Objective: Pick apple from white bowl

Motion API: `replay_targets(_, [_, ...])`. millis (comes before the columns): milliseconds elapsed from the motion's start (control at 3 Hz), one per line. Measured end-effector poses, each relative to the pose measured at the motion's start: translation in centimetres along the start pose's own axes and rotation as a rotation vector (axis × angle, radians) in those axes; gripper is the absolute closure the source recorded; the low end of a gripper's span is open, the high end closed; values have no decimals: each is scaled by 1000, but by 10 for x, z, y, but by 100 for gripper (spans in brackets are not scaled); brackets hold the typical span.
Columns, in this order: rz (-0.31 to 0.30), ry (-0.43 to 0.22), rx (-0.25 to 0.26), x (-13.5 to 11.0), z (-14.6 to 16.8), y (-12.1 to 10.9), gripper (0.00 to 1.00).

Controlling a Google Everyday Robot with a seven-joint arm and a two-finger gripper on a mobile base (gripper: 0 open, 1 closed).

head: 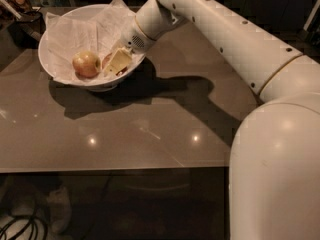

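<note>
The white bowl (55,71), lined with crumpled white paper, stands at the table's far left. A paler yellow-pink apple (86,64) lies in its middle. The darker red apple (106,59) lies just to its right, mostly hidden behind my gripper (116,65). The gripper reaches down into the bowl's right side from over the rim and sits right at the red apple. A sliver of red also shows below the gripper. Whether the gripper touches the apple does not show.
The bowl sits on a glossy brown table (150,129) whose front edge runs across the lower middle. My white arm (240,44) crosses from the right. Dark clutter (20,6) stands at the far left corner. Cables (20,226) lie on the floor below.
</note>
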State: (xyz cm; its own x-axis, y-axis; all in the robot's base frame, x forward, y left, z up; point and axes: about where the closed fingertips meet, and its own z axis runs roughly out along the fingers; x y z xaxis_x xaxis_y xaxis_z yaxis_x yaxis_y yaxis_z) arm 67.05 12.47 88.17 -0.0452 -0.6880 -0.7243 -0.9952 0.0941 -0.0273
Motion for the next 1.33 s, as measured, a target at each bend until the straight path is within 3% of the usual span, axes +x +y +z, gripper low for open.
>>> replay_targets(667, [-4, -29, -11, 6, 7, -3, 42])
replay_targets(1000, [-13, -32, -24, 7, 9, -5, 29])
replay_targets(1333, [-15, -33, -23, 6, 9, -5, 29])
